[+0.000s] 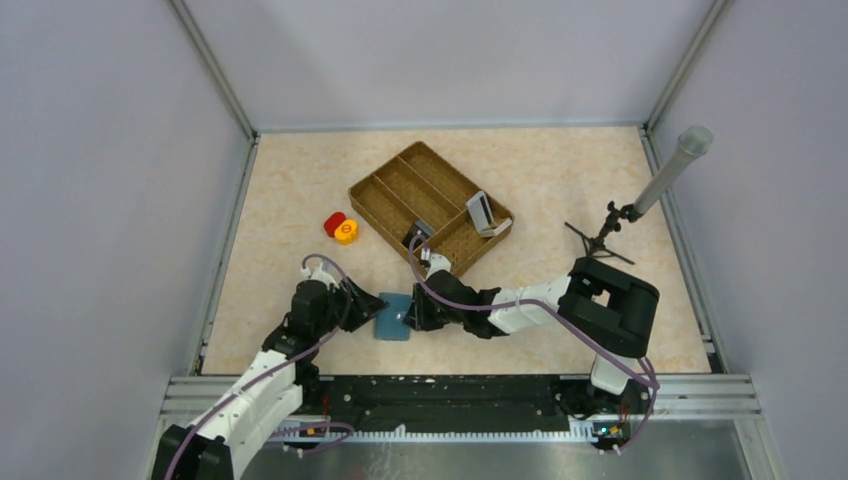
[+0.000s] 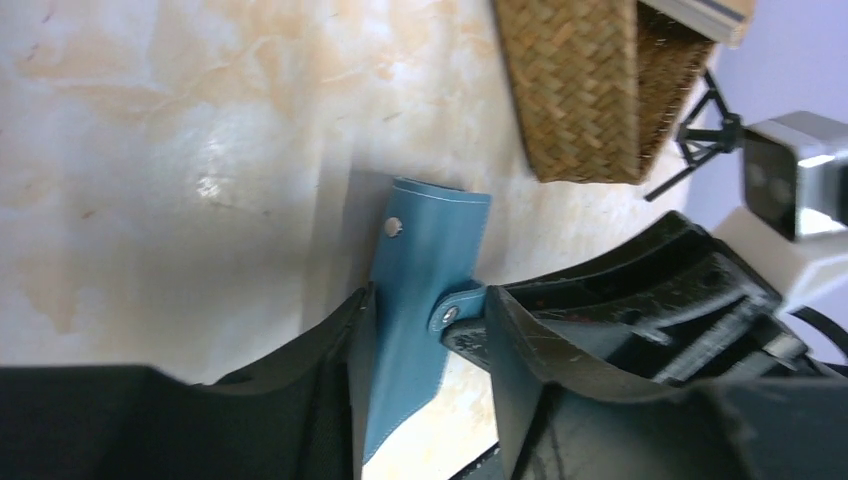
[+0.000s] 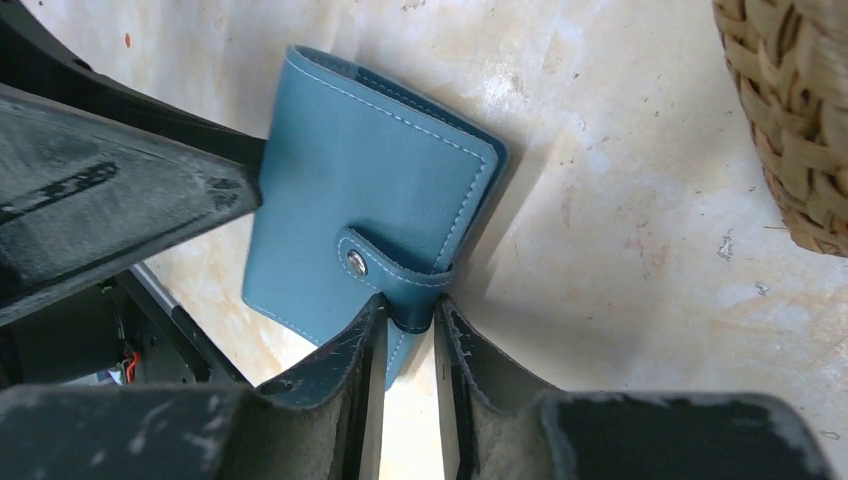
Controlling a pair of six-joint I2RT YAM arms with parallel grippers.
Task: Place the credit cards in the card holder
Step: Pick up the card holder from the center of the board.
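Observation:
The teal-blue card holder (image 1: 395,316) lies folded on the table in front of the arm bases. My right gripper (image 3: 409,318) is shut on its closing tab (image 3: 400,278), which wraps round the wallet's edge and carries a silver snap. My left gripper (image 2: 425,335) stands part-open at the card holder's left edge. Its left finger (image 2: 330,370) rests against the wallet's edge and its right finger (image 2: 530,350) is clear of the tab's end. Pale credit cards (image 1: 482,212) lean in the right end of the woven tray.
The brown woven divided tray (image 1: 400,185) sits just beyond the card holder, with its corner (image 3: 790,120) close to my right gripper. Red and yellow round pieces (image 1: 341,228) lie left of it. A small tripod holding a grey tube (image 1: 640,200) stands at the right.

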